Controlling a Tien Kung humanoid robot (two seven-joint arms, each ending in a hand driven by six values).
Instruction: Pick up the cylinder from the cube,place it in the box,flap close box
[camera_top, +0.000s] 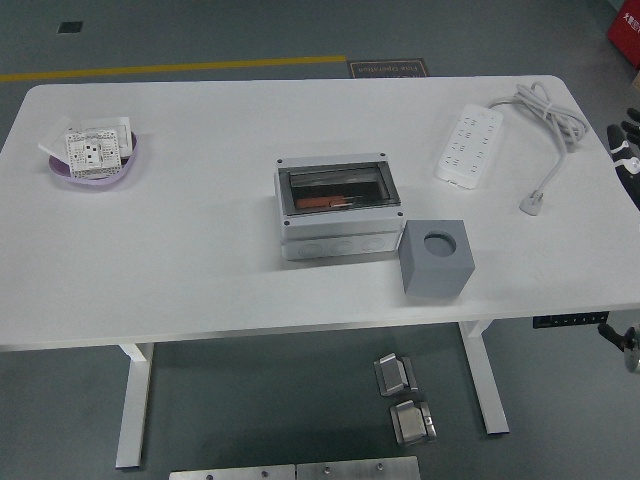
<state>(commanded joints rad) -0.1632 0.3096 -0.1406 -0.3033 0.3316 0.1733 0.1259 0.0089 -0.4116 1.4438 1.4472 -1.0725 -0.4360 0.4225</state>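
A purple bowl (93, 170) with white socket plates sits farthest from the hand, at the table's (200, 270) far-left side. Nearer, mid-table, the grey box (339, 207) has its clear flap down over an orange cylinder (323, 203). Just right of it stands the grey cube (437, 257), its round hole empty. The power strip (467, 145) lies closest. The right hand (627, 150) barely shows at the right edge; whether its fingers are spread or curled cannot be told.

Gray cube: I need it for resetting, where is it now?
In the head view, the gray cube sits right of centre near the table's front edge, close beside the gray box.
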